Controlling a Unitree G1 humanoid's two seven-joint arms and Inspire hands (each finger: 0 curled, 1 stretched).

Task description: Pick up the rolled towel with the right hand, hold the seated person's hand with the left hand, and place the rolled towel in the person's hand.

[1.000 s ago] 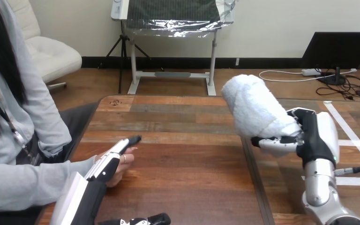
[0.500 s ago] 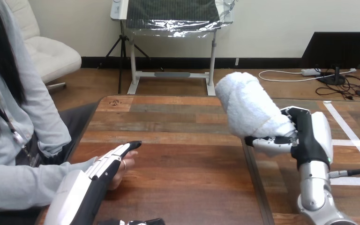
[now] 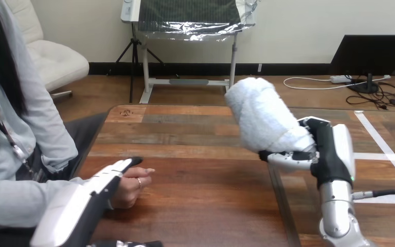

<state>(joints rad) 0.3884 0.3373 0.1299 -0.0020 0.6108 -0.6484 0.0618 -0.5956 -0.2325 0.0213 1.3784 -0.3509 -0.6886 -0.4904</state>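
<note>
The right hand's fingers (image 3: pixel 288 157) are curled round the lower end of the rolled towel (image 3: pixel 262 118), which leans up and to the left, well clear of the tabletop (image 3: pixel 200 180). Behind them the right hand (image 3: pixel 331 154) sits side-on atop its silver forearm. Across the way, the left hand (image 3: pixel 90 195) has its fingers straight, laid along the person's hand (image 3: pixel 132 186) but not wrapped round it. Whether they touch it or lie just over it I cannot tell. The person's hand rests loosely curled on the wood, palm not showing. To my eye the hold comes first: the left hand should close gently round that hand and bring the palm up before the towel travels over — otherwise there is nowhere to set it.
</note>
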